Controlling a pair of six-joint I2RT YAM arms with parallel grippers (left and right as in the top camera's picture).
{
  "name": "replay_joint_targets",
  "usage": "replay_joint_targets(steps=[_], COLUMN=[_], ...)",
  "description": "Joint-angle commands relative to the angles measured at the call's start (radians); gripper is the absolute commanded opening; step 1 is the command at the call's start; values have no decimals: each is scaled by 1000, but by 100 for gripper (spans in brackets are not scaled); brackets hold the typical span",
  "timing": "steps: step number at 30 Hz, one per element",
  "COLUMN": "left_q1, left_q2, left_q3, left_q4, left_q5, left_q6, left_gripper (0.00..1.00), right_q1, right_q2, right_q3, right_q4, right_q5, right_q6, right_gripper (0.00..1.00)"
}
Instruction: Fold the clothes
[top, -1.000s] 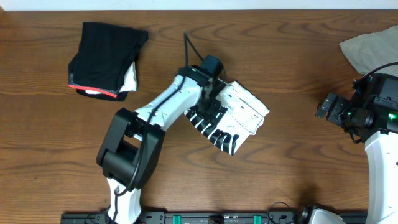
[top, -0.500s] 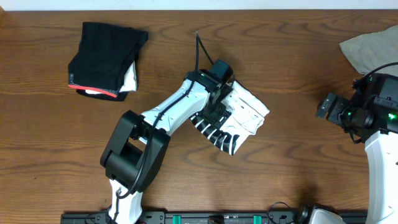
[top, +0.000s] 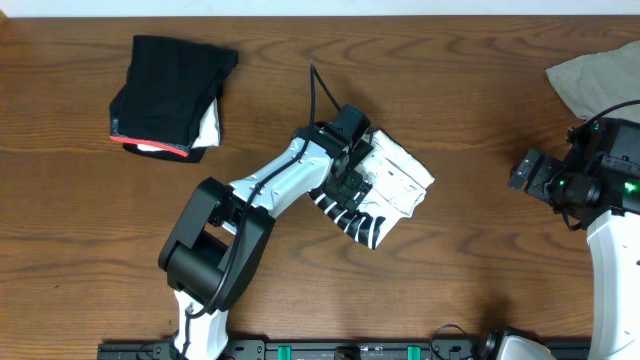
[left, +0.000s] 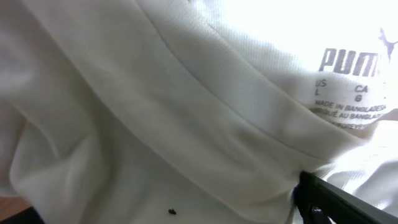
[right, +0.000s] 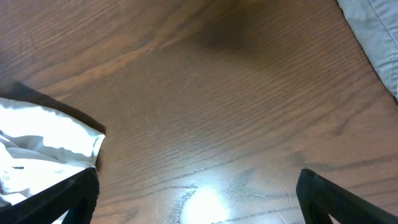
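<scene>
The clothes lie in three places. A folded white T-shirt (top: 392, 185) with black striped print sits mid-table. My left gripper (top: 348, 172) is pressed low onto its left part, open. In the left wrist view white fabric (left: 155, 112) with a neck label (left: 348, 81) fills the frame between my wide-set jaws, and only the right finger (left: 339, 202) shows clearly. A black red-edged garment (top: 170, 92) lies folded at the far left. A grey-beige garment (top: 590, 78) lies at the far right corner. My right gripper (top: 524, 172) hangs open over bare wood (right: 205, 124), empty.
The wooden table (top: 480, 260) runs dark brown across the whole view. In the right wrist view the white T-shirt's edge (right: 43, 146) shows at the left and the grey-beige garment (right: 376, 31) at the top right. The left arm's base (top: 240, 349) stands near the front edge.
My left gripper has slid a little to the right, further over the white T-shirt. The right arm has stayed where it was.
</scene>
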Motion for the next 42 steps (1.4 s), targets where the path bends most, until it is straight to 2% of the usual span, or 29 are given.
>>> replay_joint_targets(steps=[1, 4, 14, 23, 25, 34, 36, 40, 42], left_q1=[-2, -2, -2, -2, -2, -2, -3, -5, -7], left_q2=[15, 15, 15, 15, 15, 16, 16, 16, 16], left_q3=[-48, -52, -52, -84, -100, -122, -122, -122, -122], left_q4=[-17, -17, -14, 46, 59, 60, 63, 66, 64], left_q5=[103, 164, 168, 169, 169, 169, 169, 174, 185], left_q6=[-12, -55, -126, -171, -172, -173, -173, -173, -174], left_gripper=[98, 98, 99, 77, 70, 66, 58, 31, 23], right_q1=[-5, -5, -5, -5, -5, -5, -5, -5, -5], right_q2=[0, 0, 0, 0, 0, 0, 0, 0, 0], right_q3=[-5, -5, -5, -5, -5, -5, -5, -5, -5], right_q4=[0, 0, 0, 0, 0, -1, 0, 0, 0], right_q5=[6, 6, 6, 6, 6, 6, 6, 6, 6], right_q6=[-1, -1, -1, -1, -1, -1, -1, -1, -1], right_gripper=[99, 99, 99, 99, 99, 99, 99, 99, 99])
